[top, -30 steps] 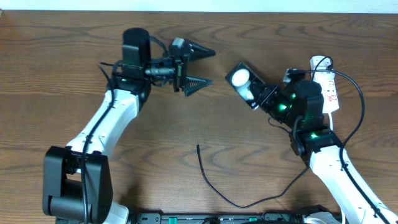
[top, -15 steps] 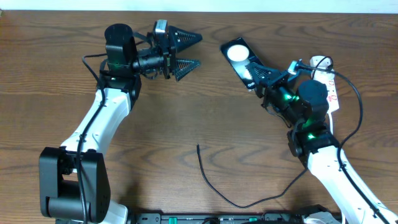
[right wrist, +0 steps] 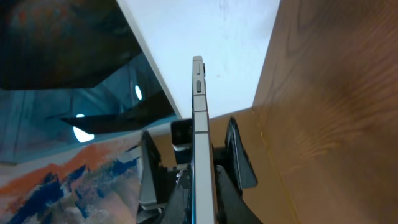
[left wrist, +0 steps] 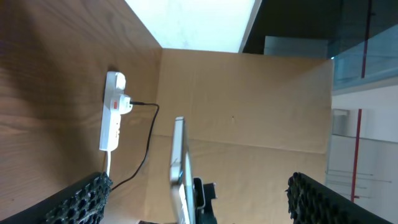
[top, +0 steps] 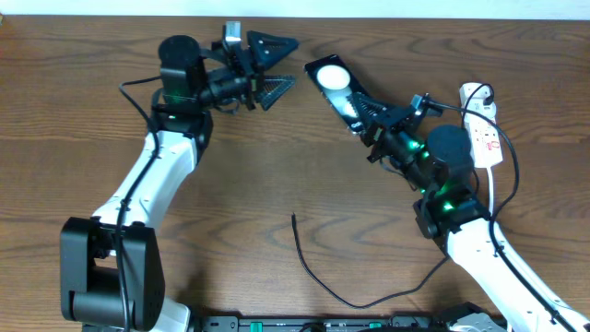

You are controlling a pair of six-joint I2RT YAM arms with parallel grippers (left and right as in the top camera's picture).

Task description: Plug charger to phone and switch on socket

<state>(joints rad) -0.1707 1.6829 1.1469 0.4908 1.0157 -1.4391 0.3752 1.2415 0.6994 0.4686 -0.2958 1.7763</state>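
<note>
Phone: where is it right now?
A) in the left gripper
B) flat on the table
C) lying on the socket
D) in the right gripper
D: the right gripper is shut on the phone, and the right wrist view shows it edge-on between the fingers. The left gripper is open and empty.

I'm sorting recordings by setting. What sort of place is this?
Likely an indoor robot lab or office: a wooden table, a white power strip, and glass partitions beyond.
</note>
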